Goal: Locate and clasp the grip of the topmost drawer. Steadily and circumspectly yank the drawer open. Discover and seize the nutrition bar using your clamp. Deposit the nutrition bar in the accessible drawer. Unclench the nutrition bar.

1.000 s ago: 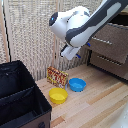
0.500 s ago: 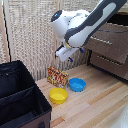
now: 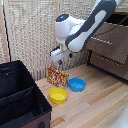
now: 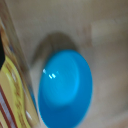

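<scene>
One arm reaches in from the exterior view's upper right, its gripper (image 3: 59, 54) hanging above the floor items; the fingers are too small and blurred to tell whether they are spread or closed. Below it stands one nutrition bar (image 3: 57, 76) — a red and yellow packet leaning upright near the slatted wall (image 3: 30, 35), just behind the two bowls. Its print is busy, but no word on it can be read in either view. There are two bowls: one blue bowl (image 3: 76, 84) to the exterior view's right of the packet, and one yellow bowl (image 3: 58, 95) nearer the camera, the two set just beside each other. The wrist view looks down into the blue bowl (image 4: 66, 90), with the packet's yellow and red edge (image 4: 12, 90) alongside it. One black case (image 3: 20, 97) fills the exterior view's lower left. On the right stands the brown dresser — the topmost drawer (image 3: 111, 42) shows a silvery bar handle (image 3: 103, 39), with one lower drawer (image 3: 111, 64) beneath it.
</scene>
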Robot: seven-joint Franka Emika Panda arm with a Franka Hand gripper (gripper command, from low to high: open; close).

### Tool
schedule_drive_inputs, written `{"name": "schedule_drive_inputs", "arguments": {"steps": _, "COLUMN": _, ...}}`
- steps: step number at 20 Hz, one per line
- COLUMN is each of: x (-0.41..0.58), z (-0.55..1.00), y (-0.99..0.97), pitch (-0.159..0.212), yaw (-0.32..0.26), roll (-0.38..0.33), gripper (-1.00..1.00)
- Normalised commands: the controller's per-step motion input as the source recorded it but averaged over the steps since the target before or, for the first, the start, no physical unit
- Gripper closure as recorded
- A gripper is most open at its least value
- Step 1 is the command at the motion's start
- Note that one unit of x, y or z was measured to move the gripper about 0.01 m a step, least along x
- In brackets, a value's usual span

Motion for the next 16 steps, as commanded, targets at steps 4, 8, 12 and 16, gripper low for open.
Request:
{"name": "schedule_drive_inputs", "arguments": {"steps": 4, "x": 0.522, "z": 0.00, "y": 0.37, "pitch": 0.000, "yaw": 0.038, "roll": 0.361, "gripper": -1.00}}
{"name": "schedule_drive_inputs", "arguments": {"steps": 8, "x": 0.517, "z": 0.00, "y": 0.48, "pitch": 0.014, "yaw": 0.021, "roll": 0.318, "gripper": -1.00}}
{"name": "schedule_drive_inputs", "arguments": {"steps": 12, "x": 0.541, "z": 0.00, "y": 0.39, "pitch": 0.171, "yaw": 0.015, "roll": 0.306, "gripper": -1.00}}
{"name": "schedule_drive_inputs", "arguments": {"steps": 16, "x": 0.189, "z": -0.02, "y": -0.18, "pitch": 0.375, "yaw": 0.005, "roll": 0.162, "gripper": -1.00}}
